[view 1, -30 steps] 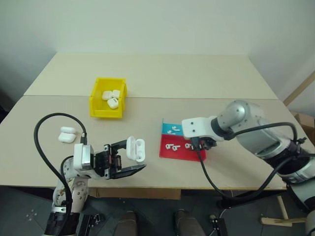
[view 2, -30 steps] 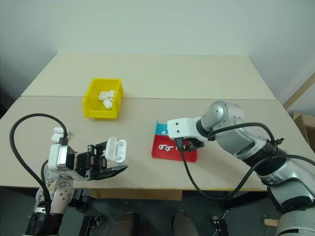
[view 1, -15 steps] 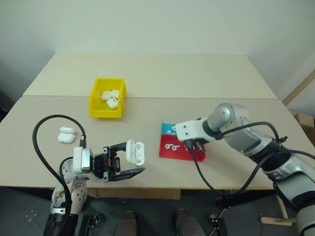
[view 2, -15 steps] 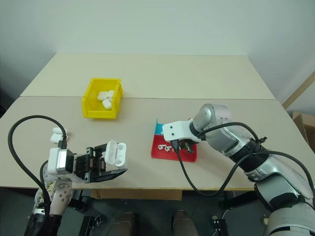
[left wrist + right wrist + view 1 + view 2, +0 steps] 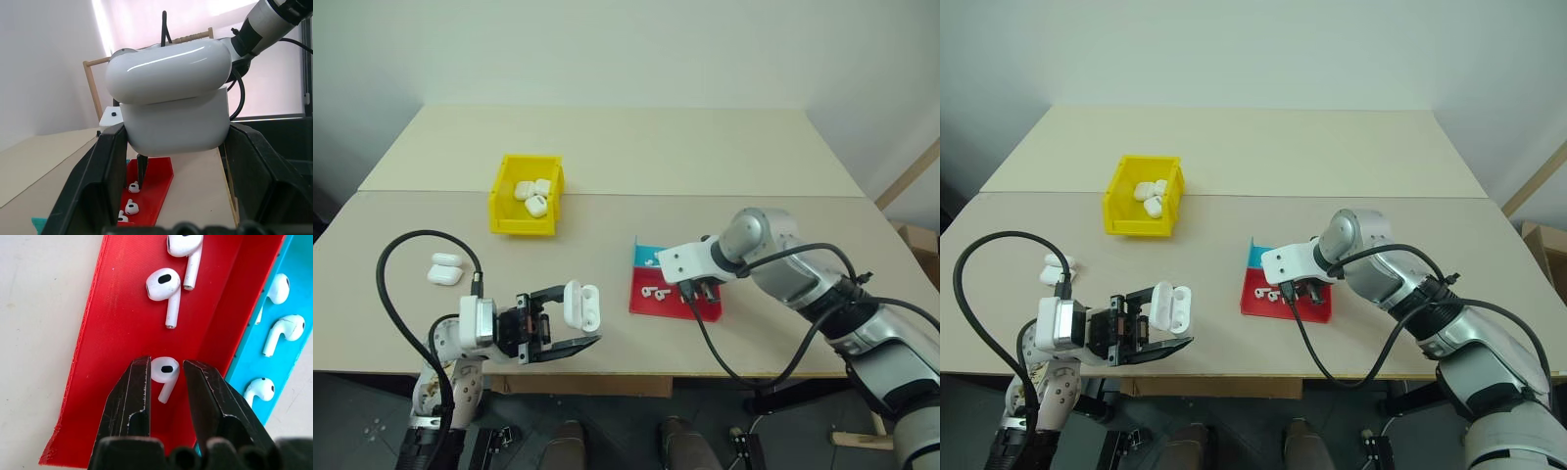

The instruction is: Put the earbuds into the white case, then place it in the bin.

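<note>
Lowered onto the red tray [image 5: 675, 299], right end effector [image 5: 166, 382] straddles an earbud [image 5: 164, 372], fingers unclosed. Left end effector [image 5: 570, 326], beside the tray, clamps the open white case [image 5: 581, 305]. Next: pinch, lift.

Left hand [image 5: 570, 323] sits low near the desk's front edge, pointing sideways toward the right arm, fingers clamped on the white case [image 5: 580, 306]. Right arm reaches in over the desk, wrist bent down, right hand [image 5: 165, 377] with fingers slightly apart around an earbud [image 5: 164, 373].
</note>
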`<state>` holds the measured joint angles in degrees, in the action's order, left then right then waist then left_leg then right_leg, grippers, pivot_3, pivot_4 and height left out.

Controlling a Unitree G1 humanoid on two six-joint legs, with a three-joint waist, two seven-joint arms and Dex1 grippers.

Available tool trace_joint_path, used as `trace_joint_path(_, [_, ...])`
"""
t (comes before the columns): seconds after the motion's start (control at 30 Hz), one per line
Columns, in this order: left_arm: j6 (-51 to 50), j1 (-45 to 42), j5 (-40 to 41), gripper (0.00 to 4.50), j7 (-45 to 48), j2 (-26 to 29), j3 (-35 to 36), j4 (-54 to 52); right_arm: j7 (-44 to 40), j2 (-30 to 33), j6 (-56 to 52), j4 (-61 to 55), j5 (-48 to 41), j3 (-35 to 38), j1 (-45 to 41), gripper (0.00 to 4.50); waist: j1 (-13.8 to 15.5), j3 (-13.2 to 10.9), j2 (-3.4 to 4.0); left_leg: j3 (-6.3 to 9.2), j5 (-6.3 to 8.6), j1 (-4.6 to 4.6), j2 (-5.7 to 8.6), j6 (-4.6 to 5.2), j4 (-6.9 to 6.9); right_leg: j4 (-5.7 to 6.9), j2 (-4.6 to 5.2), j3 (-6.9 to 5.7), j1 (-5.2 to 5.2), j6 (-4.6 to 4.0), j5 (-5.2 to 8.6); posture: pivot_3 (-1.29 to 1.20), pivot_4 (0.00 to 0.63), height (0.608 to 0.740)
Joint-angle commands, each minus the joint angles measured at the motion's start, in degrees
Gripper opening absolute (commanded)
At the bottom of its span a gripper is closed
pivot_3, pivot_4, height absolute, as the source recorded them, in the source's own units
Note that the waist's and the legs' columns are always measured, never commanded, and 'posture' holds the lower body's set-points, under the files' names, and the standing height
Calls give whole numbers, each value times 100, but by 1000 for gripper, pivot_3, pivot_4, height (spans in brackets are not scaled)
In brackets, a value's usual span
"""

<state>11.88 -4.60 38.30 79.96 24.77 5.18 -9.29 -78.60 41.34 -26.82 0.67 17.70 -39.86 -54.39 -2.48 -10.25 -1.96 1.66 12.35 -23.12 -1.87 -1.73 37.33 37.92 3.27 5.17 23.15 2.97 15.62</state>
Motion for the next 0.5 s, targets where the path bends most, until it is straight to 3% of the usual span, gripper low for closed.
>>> trace_joint_path(0.03, [139,13,-34,2720,-47,54,43,-186,-43,-3,170,0,87,149,-12,1387,0,0,0,0,0,0,0,0,0,0,0,0,0,0,0,0,150,740])
trace_joint_path(0.5, [207,-1,-160,2720,-168,40,-8,-215,-27,-61,413,219,287,170,82,1387,-5,0,0,0,0,2,-1,0,0,1,-1,0,-1,0,0,0,150,740])
